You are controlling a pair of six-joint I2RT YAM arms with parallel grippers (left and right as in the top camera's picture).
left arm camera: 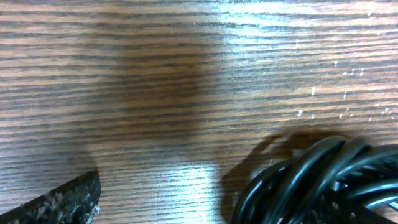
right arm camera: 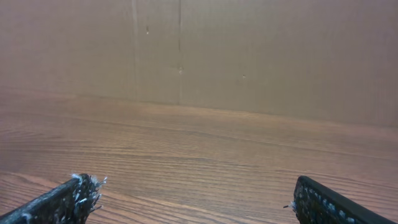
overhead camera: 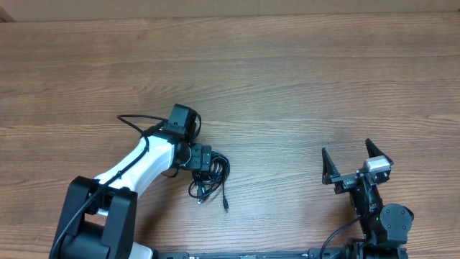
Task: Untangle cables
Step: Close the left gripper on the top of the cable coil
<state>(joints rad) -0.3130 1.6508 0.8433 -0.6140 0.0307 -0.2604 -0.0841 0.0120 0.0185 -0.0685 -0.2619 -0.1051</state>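
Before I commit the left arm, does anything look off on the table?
Nothing spilled or broken. The cables sit tightly coiled partly under the left gripper, one plug trailing out. Fingertips of the right gripper look frayed.

The left gripper [overhead camera: 208, 165] and right gripper [overhead camera: 351, 160] both stand spread wide.

The cables [overhead camera: 212, 183] are thin, glossy black cords wound into one small tangled bundle, lying flat on the desk [overhead camera: 287, 86] toward 7 o'clock from its centre; one loose end with a small plug [overhead camera: 226, 206] trails out toward 5 o'clock
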